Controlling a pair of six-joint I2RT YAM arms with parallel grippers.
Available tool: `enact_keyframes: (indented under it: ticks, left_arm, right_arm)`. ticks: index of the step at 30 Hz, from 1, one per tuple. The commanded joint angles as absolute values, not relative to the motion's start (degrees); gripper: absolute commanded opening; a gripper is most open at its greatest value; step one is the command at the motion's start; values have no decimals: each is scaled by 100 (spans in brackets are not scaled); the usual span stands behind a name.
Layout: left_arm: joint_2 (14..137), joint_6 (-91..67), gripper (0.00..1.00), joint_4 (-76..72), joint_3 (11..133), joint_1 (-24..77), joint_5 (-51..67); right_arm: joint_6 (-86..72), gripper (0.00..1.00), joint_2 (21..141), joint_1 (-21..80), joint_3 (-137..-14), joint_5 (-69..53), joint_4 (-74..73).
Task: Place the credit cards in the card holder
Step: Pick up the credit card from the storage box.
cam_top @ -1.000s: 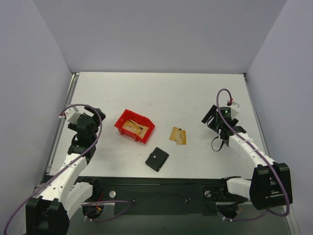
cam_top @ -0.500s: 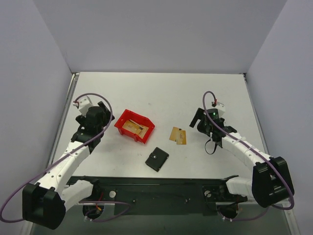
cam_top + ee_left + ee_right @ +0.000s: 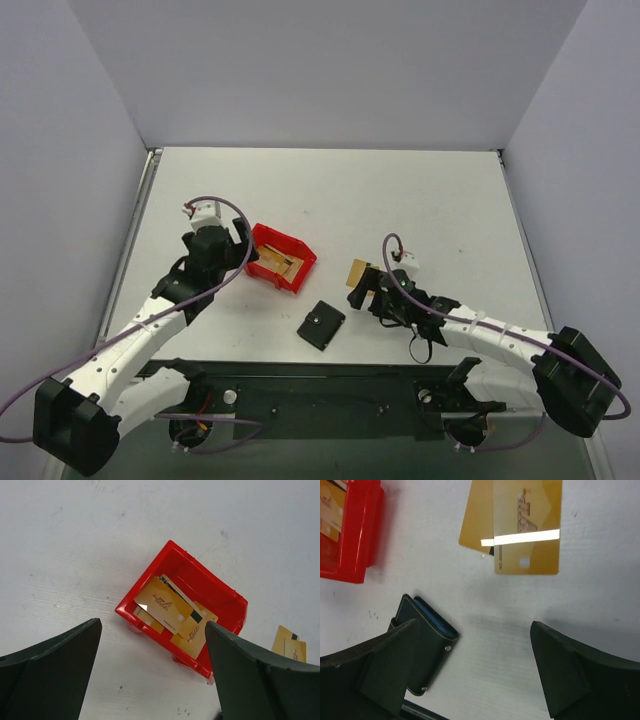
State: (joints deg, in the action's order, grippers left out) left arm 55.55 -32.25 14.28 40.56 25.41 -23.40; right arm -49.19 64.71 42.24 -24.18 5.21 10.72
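A pale grey table (image 3: 330, 190), walled in by plain lilac-grey panels (image 3: 320, 70), carries two white-and-black robot arms reaching inward from its near edge.

The left arm (image 3: 140, 330) stretches up and to the right. The left gripper (image 3: 238, 252) hangs with its two dark fingers (image 3: 55, 665) spread wide and nothing between them. The right arm (image 3: 480, 335) lies low across the near right of the table. The right gripper (image 3: 365, 287) is likewise spread, its fingers (image 3: 570, 665) well apart and clamped on nothing.

A red plastic bin (image 3: 262, 242) sits just ahead of the left gripper. From that wrist's camera it is framed between the two fingers, one corner turned towards the gripper. The card holder (image 3: 321, 325), a flat black folded wallet with small silver studs, lies closed on the table beside the right gripper. In the right wrist view it (image 3: 431, 630) is partly hidden behind the left-hand finger.

The credit cards are in two groups. Several gold cards (image 3: 162, 605), some showing a dark stripe, lie heaped inside the bin. Two more (image 3: 527, 530) lie overlapping on the bare table, straight ahead of the right gripper's fingertips, and neither finger touches them. None is in the card holder.
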Motion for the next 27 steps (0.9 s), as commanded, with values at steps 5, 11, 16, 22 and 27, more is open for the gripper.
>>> enact_keyframes:
  ticks: [5, 11, 16, 22, 27]
  left_arm:
    - [5695, -2892, 96, 1151, 4324, 3032, -2207]
    - [5801, -2707, 96, 1099, 4395, 3155, -2040]
    - [5818, -2733, 95, 1028, 4333, 3199, -1899]
    - [5897, -2725, 95, 1011, 4351, 3261, -1802]
    - [5985, -2716, 95, 1002, 4386, 3296, -1758]
  right_arm:
    - [-6345, 85, 6925, 5132, -1908, 703, 2135]
    - [-6442, 84, 7575, 5466, -1731, 668, 3014]
    - [-6557, 79, 7901, 5493, -1749, 378, 3287]
    - [-6802, 75, 7647, 5502, -1723, 439, 2613]
    - [-6961, 75, 6980, 5502, -1670, 659, 1523]
